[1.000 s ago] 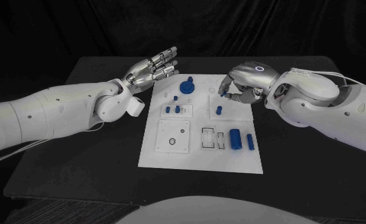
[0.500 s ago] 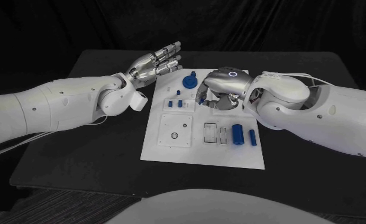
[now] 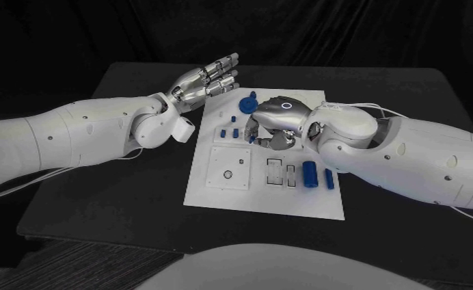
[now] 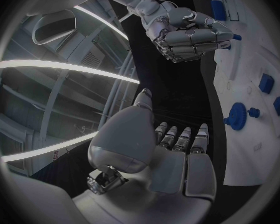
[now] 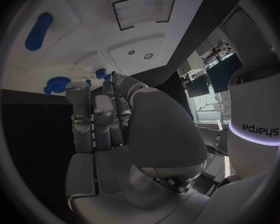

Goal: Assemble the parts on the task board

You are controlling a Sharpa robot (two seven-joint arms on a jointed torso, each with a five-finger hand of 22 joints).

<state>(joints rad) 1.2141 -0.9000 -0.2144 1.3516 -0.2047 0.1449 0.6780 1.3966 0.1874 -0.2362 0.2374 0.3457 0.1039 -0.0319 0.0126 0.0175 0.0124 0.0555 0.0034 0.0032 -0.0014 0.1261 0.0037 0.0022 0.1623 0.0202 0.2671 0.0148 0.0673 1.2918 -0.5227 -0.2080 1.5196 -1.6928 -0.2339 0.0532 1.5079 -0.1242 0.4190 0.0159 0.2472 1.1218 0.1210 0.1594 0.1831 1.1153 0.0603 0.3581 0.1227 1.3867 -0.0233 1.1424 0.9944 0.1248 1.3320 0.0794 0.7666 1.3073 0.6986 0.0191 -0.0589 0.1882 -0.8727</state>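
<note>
Right silver hand point(image 3: 274, 120): over mid-upper area of white rectangular task board point(image 3: 258, 198), fingers curled inward; small blue peg point(image 4: 237, 37) pinched at its fingertips, tip well above board surface. Left silver hand point(image 3: 205, 79): off board's far-left corner, fingers straight and apart, holding nothing. Blue round knobbed part point(image 3: 245, 104): on board just beyond right fingers. Blue cylinder part point(image 3: 308, 174) and slim blue pin point(image 3: 327, 178): on board, near side of right hand.
</note>
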